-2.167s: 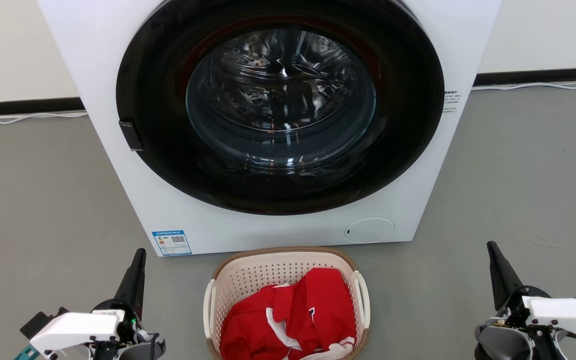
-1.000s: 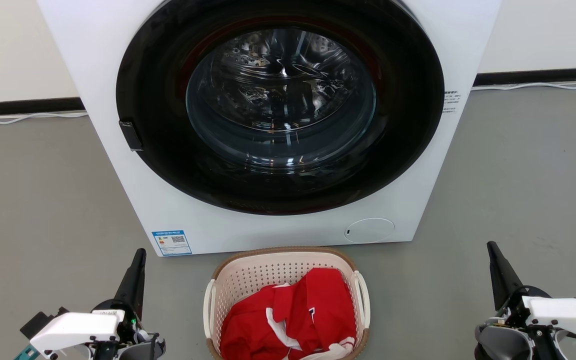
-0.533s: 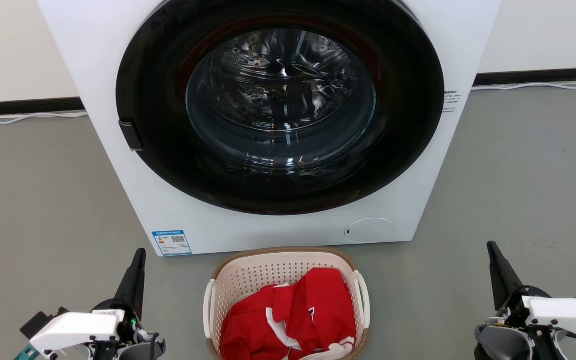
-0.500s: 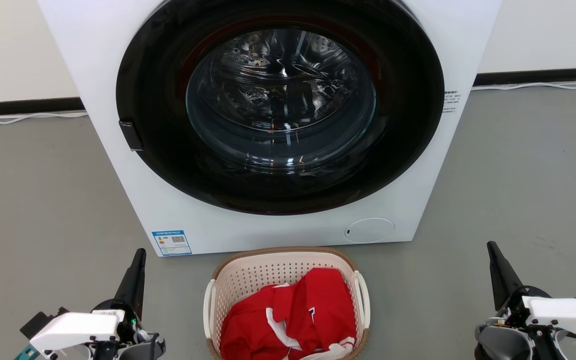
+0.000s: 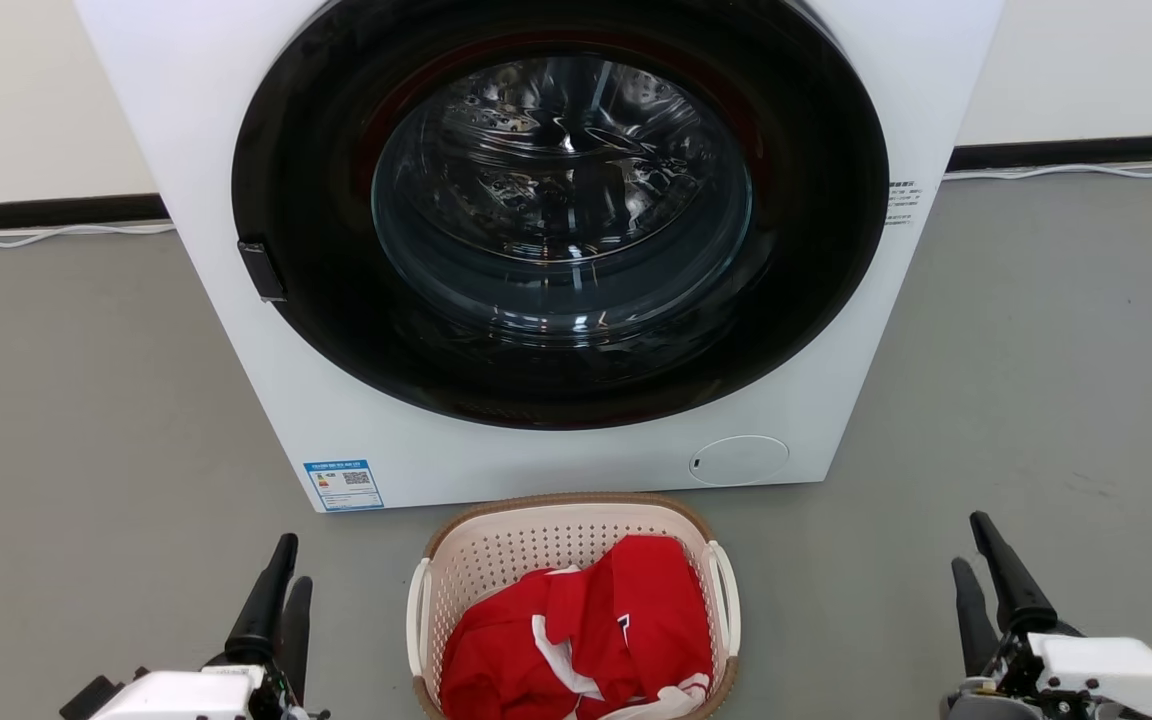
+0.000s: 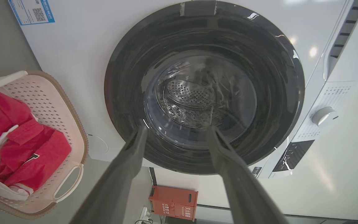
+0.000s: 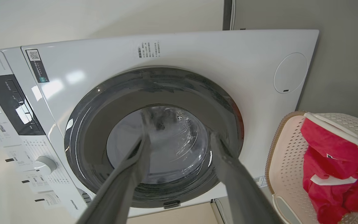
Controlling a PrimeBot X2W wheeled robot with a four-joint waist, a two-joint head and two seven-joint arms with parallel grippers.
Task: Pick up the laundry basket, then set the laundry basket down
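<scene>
**Left gripper (image 5: 293, 562) and right gripper (image 5: 968, 542) have sprung apart and sunk lower; laundry basket (image 5: 516, 548) unmoved**

The laundry basket sits on the grey floor (image 5: 86, 400), just in front of the white washer (image 5: 536, 465), exactly where it stood a moment ago. A red and white garment (image 5: 586, 630) is heaped inside it. Neither gripper touches it. The left gripper hangs well off to its left, fingers spread with nothing between them. The right gripper hangs well off to its right, equally spread and empty. In both wrist views the parted fingers frame the washer's dark round door (image 6: 204, 87).
</scene>
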